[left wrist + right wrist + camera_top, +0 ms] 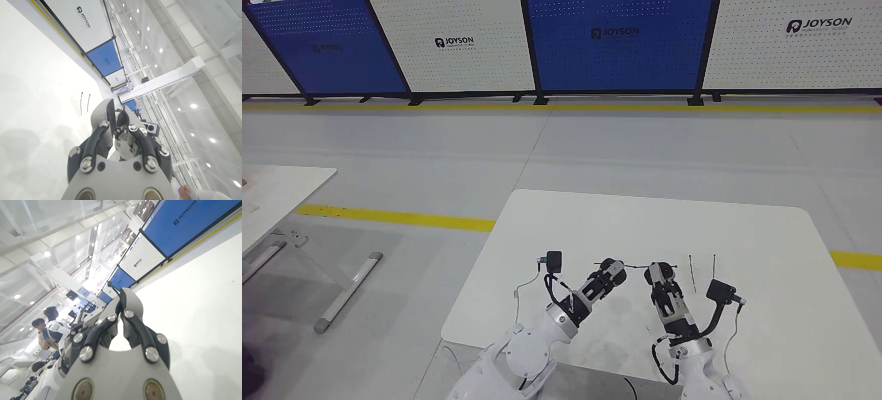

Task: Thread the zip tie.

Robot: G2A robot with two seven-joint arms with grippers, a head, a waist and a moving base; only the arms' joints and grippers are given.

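Top view: the left claw (611, 269) and the right claw (656, 272) face each other well above the white rectangular table (762, 235), with their tips near one another. Between them runs the thin black plastic zip tie (634, 266). Its long axis goes straight from one claw to the other, roughly level with the tabletop. Just past the right claw, on the side away from the left claw, two spare black zip ties (691, 268) (714, 266) lie flat on the table. They are side by side and parallel, and their long axes run crosswise to the held tie.

Left wrist view: the left claw (118, 106) has its fingers drawn close and pinches the zip tie (118, 110) near the tips. A short dark piece of strap shows at the narrow gap, running across the fingers. Ahead of this claw and off to one side, the spare ties (81, 103) (88, 102) lie apart from each other on the table (37, 75), with their small square heads at the ends farther from the claw.

Right wrist view: the right claw (122, 292) has its ribbed pads pressed together on the zip tie (113, 287). The strap comes out at the fingertips and points forward, away from the wrist. It bends slightly and ends in its small square head, free in the air. The table (198, 294) lies beneath and beside this claw.
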